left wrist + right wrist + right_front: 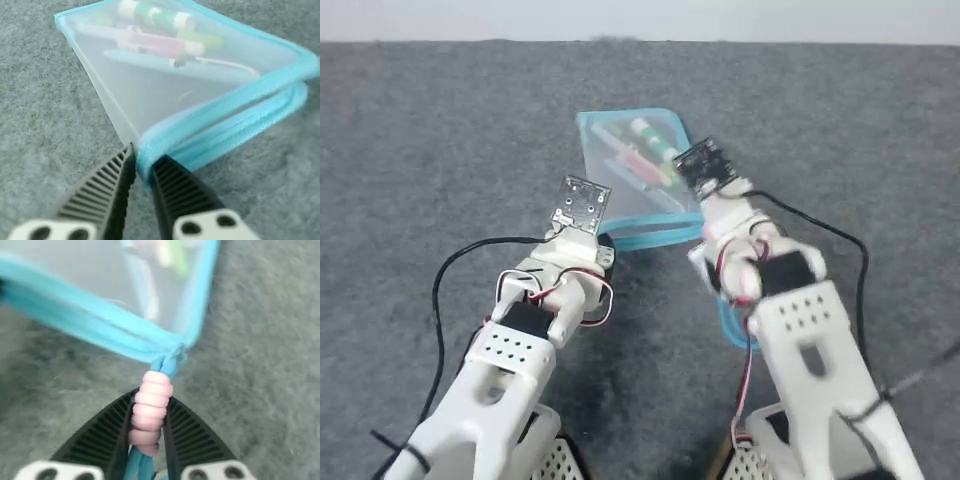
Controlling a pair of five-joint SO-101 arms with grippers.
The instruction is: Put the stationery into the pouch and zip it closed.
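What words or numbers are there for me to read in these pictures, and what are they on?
None can be read.
Pens inside the pouch: any print is too blurred to read.
Pink zip pull: plain, no letters.

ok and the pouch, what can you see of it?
The pouch is a flat, translucent plastic-looking sleeve with light blue zip trim, on the grey table. Pink, green and white stationery shows through it. The left gripper is shut on the zip edge at one corner; the right gripper is shut on the pink beaded pull at the other end. Whether the zip is fully closed isn't clear.
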